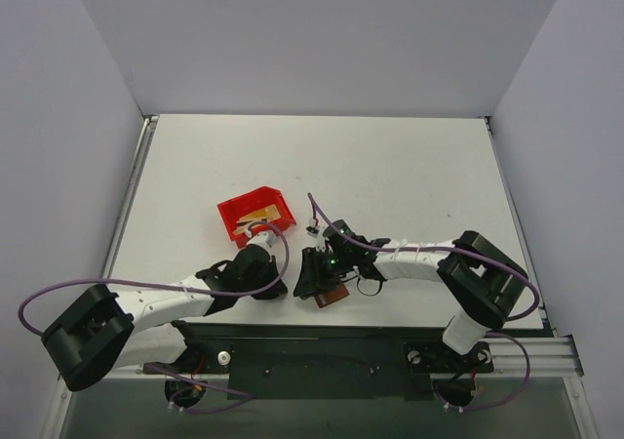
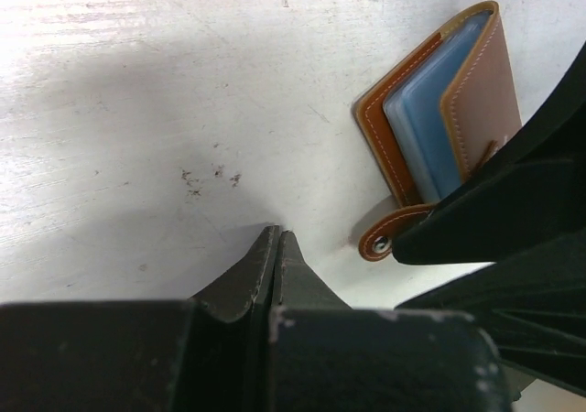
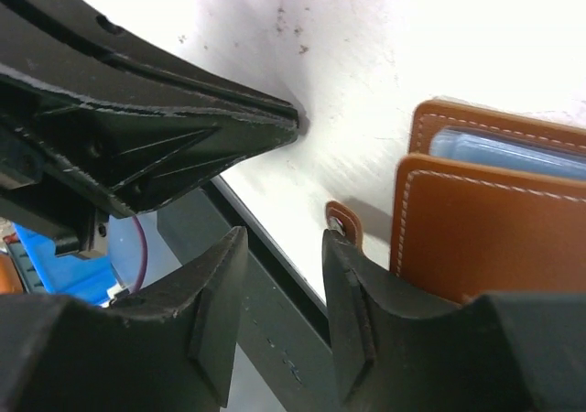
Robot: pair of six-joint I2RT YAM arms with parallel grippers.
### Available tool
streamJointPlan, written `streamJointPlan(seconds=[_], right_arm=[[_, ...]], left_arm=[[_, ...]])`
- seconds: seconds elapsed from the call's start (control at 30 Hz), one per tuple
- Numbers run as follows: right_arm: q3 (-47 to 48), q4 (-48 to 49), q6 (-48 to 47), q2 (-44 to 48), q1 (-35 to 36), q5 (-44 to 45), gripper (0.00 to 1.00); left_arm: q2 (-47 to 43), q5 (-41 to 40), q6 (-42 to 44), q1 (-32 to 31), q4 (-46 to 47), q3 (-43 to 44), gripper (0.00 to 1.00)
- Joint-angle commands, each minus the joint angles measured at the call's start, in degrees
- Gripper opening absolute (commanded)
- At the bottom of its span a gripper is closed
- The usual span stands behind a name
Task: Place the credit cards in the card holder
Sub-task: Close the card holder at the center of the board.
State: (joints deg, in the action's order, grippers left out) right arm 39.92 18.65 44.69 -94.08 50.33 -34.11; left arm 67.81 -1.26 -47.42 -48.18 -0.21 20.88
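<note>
Left pincer point(image 2: 277, 233): jaws pressed fully together, nothing between them, tips down at the white worktop point(image 1: 390, 176) beside a few dark specks. Right pincer point(image 3: 284, 238): jaws stand apart with a clear gap, and nothing is gripped in that gap. Its right-hand finger point(image 3: 366, 311) sits just beside the card holder point(image 3: 494, 238), overlapping the brown cover's lower left corner in the wrist view; whether it touches the leather cannot be told. The card holder lies flat on the worktop close to the near edge, right of the left pincer's tip and partly under the right pincer's black body. It is partly open, with light blue pocket panels point(image 2: 430, 128) showing between the brown stitched covers. The snap tab point(image 2: 377, 243) lies loose on the surface, unfastened. The two pincers face one another, tips near but apart. The credit cards point(image 1: 261, 215) show as gold-tan pieces inside the red bin point(image 1: 229, 226), which stands on the worktop beyond the left pincer and well apart from the card holder. No card can be seen in the holder's pockets.
</note>
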Motion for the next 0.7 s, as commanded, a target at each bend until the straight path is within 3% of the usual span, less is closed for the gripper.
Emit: streamJointPlan(seconds=[0.0, 0.27, 0.43, 0.53, 0.67], right_arm=[[3.0, 0.8, -2.1, 2.2, 0.5, -3.1, 0.35], [3.9, -3.6, -5.5, 13.6, 0.3, -0.5, 0.36], [4.2, -15.5, -9.7, 21.8, -1.3, 15.8, 0.35], [2.7, -20.5, -9.1, 25.7, -3.4, 26.2, 0.27], [0.8, -24.9, -7.9, 24.5, -8.2, 28.1, 0.12]], left_arm=[[-1.2, -1.2, 1.0, 0.9, -3.0, 1.4, 0.0], [-2.3, -1.7, 2.0, 1.7, -4.8, 2.7, 0.0], [-2.6, -2.1, 2.9, 2.0, -5.9, 4.0, 0.0], [-2.2, -2.0, 3.4, 2.0, -5.9, 4.5, 0.0], [-1.6, -1.3, 3.6, 2.2, -5.9, 5.1, 0.0]])
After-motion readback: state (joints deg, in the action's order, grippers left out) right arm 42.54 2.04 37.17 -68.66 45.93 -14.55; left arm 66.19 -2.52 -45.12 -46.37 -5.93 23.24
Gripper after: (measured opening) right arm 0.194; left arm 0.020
